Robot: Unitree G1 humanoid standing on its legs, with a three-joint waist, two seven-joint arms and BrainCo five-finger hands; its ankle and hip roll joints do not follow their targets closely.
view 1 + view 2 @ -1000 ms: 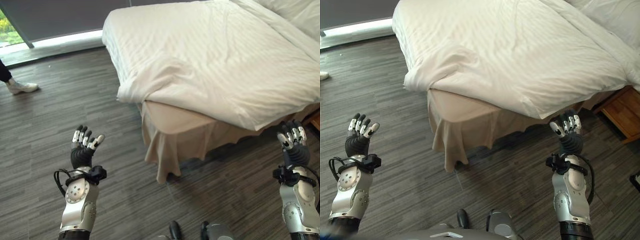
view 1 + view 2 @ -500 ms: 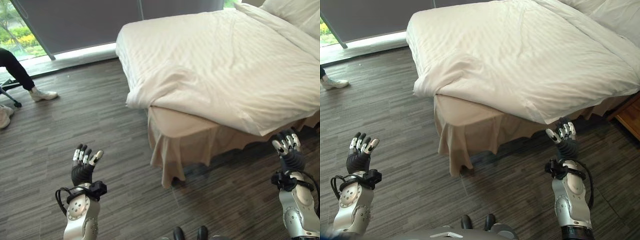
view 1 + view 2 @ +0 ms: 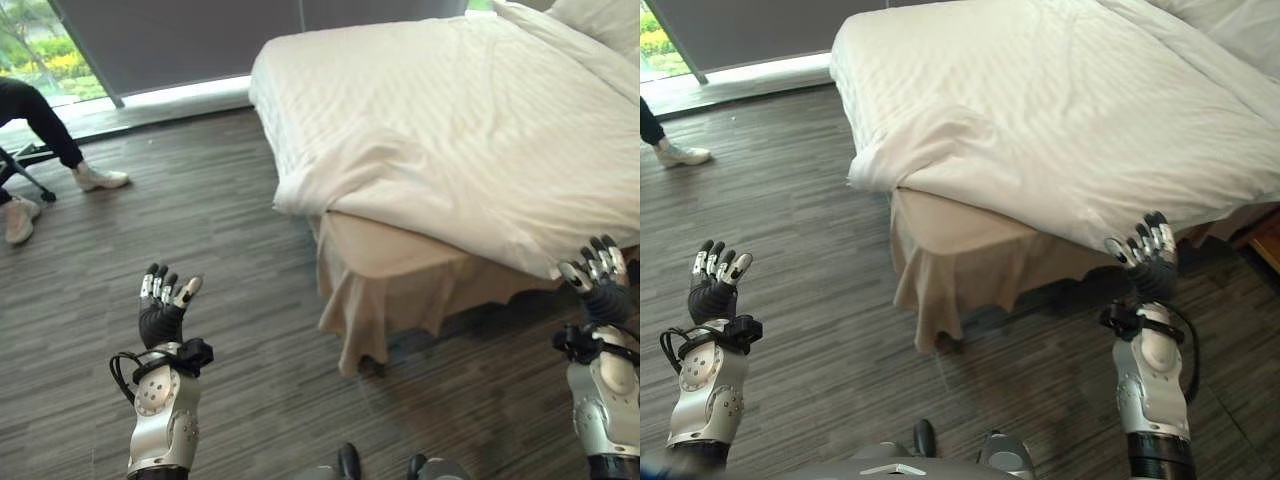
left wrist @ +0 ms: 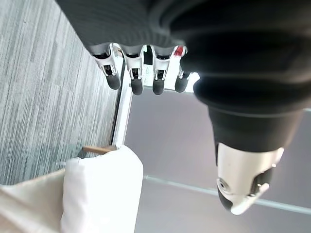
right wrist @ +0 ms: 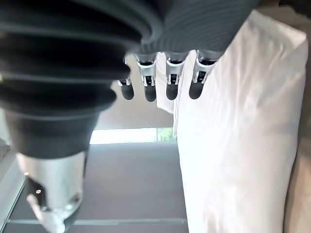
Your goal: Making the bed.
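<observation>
A bed with a white striped duvet (image 3: 450,130) fills the upper right of the eye views. The duvet's near corner (image 3: 300,195) is bunched and folded back, baring the beige mattress corner (image 3: 375,245) and the beige bed skirt (image 3: 375,320) below. My left hand (image 3: 160,312) is raised over the wood floor, well left of the bed, fingers straight and holding nothing. My right hand (image 3: 1148,262) is up just below the duvet's hanging near edge, fingers straight, holding nothing. White pillows (image 3: 1240,20) lie at the far right.
A seated person's leg and white shoes (image 3: 100,178) are at the far left by a chair leg (image 3: 25,180). A window and grey wall (image 3: 170,40) run behind the bed. A wooden nightstand (image 3: 1268,240) stands at the right edge. Grey wood floor (image 3: 200,230) lies open on the left.
The camera has shifted, so the bed sits further right in the picture. My right hand is still up just below the duvet's near edge. The left hand stays raised and open.
</observation>
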